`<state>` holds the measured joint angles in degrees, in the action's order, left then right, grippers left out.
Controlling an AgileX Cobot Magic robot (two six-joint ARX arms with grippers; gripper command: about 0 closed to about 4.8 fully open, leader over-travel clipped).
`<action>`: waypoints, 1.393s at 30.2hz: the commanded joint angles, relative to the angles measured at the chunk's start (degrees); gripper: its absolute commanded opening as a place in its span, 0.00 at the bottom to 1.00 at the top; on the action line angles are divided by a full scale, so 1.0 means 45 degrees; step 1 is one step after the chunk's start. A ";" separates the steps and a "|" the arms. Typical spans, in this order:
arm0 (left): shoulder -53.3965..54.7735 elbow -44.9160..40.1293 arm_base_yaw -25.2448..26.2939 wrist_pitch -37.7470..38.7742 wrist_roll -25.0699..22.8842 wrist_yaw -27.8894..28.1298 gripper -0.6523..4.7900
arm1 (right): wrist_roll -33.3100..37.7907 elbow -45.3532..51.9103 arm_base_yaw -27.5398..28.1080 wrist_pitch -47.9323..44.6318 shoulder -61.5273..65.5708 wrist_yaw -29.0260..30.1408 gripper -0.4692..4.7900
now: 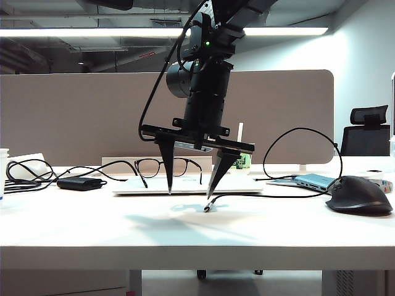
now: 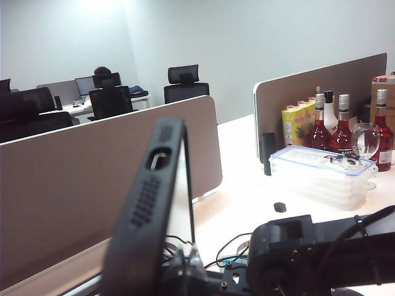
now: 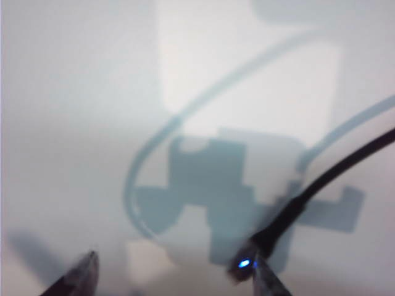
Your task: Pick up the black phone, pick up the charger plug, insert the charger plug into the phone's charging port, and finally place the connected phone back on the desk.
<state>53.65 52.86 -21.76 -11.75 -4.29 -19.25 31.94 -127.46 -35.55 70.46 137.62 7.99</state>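
Observation:
In the left wrist view the black phone (image 2: 148, 209) stands up edge-on, its charging port (image 2: 158, 160) a small slot in the short edge facing the camera. My left gripper (image 2: 185, 262) is shut on the phone's lower part; the exterior view does not show it. My right gripper (image 1: 190, 194) points down over the white desk (image 1: 185, 246), open, fingertips just above the surface. The charger plug (image 1: 207, 208) lies on the desk beside one fingertip, its thin black cable (image 1: 278, 196) running off to the right. In the right wrist view the plug (image 3: 244, 264) sits right against one fingertip (image 3: 266, 277) of that gripper (image 3: 178, 262).
Behind the right gripper lie a flat white slab (image 1: 185, 185) and a pair of glasses (image 1: 168, 165). A dark mouse (image 1: 359, 194) and a teal hub (image 1: 315, 180) sit at the right, a black box with cables (image 1: 79, 183) at the left. A plastic container (image 2: 321, 172) and bottles (image 2: 342, 132) stand on the neighbouring desk.

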 commanded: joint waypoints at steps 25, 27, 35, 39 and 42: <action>-0.0112 0.0087 -0.0015 -0.0554 -0.0049 0.0039 0.11 | 0.0952 0.0699 0.0452 -0.0257 0.0024 -0.0403 0.67; -0.0112 0.0087 -0.0015 -0.0554 -0.0049 0.0039 0.11 | 0.0952 0.0787 0.0457 -0.0330 0.0024 -0.0408 0.66; -0.0112 0.0087 -0.0015 -0.0568 -0.0049 0.0039 0.11 | 0.0952 0.0860 0.0457 -0.0296 0.0034 -0.0374 0.57; -0.0112 0.0087 -0.0015 -0.0646 -0.0049 0.0039 0.11 | 0.0962 0.0865 0.0461 -0.0024 0.0194 -0.0379 0.45; -0.0117 0.0087 -0.0015 -0.0651 -0.0044 0.0034 0.11 | 0.0947 0.0865 0.0452 0.0355 0.0398 -0.0330 0.23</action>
<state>53.63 52.86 -21.76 -11.77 -4.29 -19.27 35.83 -123.98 -33.34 70.89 138.10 6.66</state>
